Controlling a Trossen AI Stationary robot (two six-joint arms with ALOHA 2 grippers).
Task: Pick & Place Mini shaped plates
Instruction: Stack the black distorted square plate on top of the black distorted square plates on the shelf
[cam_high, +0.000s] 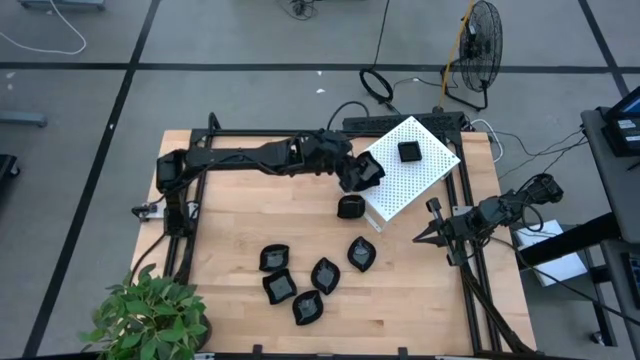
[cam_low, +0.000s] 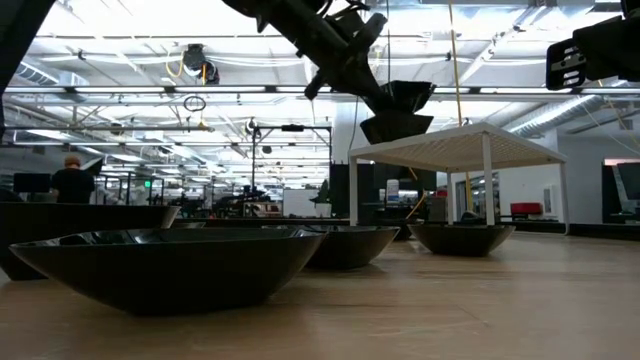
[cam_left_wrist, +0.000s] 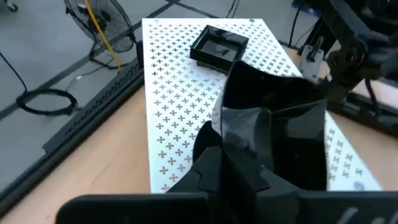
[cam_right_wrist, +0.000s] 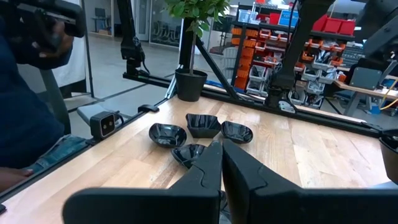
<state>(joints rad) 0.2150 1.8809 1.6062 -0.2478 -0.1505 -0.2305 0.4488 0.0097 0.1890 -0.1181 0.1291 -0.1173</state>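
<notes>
Wooden table (cam_high: 420, 300) is carrying the white perforated box (cam_high: 425, 178), and the left gripper (cam_high: 362, 172), clamped on a black mini plate (cam_left_wrist: 280, 124) above its edge, should be lowering it flat beside the square plates (cam_high: 409, 151) before releasing, while the right gripper (cam_high: 428, 235) is waiting closed

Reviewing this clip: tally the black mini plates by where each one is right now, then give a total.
On the bare wooden table: 6 (five clustered, one beside the white box)
On top of the white box: about 4, stacked
Held in the left hand over the box's edge: 1
Total: about 11
</notes>
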